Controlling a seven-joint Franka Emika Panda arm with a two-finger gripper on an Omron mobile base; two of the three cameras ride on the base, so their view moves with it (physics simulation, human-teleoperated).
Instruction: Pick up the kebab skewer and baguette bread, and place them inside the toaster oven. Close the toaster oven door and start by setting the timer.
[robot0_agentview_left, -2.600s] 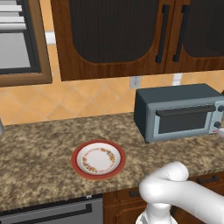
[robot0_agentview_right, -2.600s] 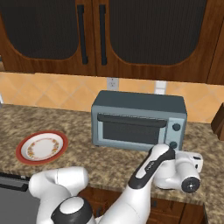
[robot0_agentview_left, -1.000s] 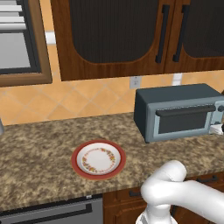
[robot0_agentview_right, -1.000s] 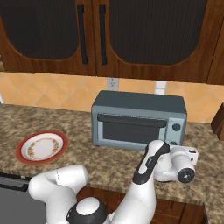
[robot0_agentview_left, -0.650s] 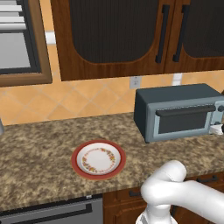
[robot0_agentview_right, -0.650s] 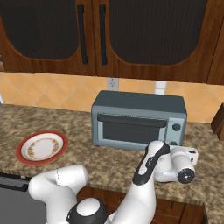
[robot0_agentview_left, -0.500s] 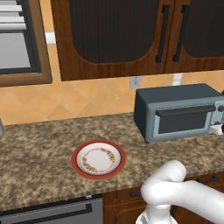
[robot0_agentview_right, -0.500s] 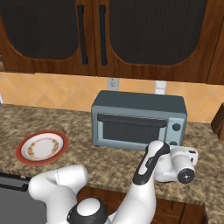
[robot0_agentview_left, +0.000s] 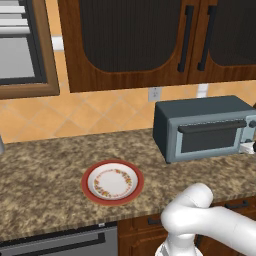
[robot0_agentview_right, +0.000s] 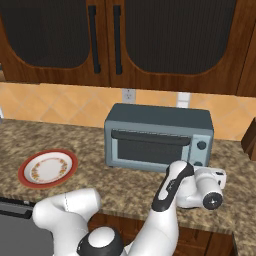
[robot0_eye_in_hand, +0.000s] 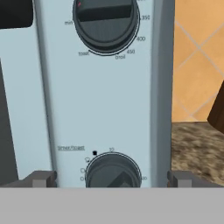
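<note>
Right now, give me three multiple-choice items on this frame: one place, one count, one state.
1. Where does the plate sit relative to the toaster oven?
A. on top of it
B. on the counter to its left
C. inside it

2. How many knobs are on the oven's right panel in the hand view?
A. two
B. four
C. none

3. What state is the oven door in?
A. dropped open
B. removed
C. closed

Answers: 1 B, both base views show the plate left of the oven on the counter. 2 A, an upper knob and a lower knob. 3 C, the door stands flush against the front.
</note>
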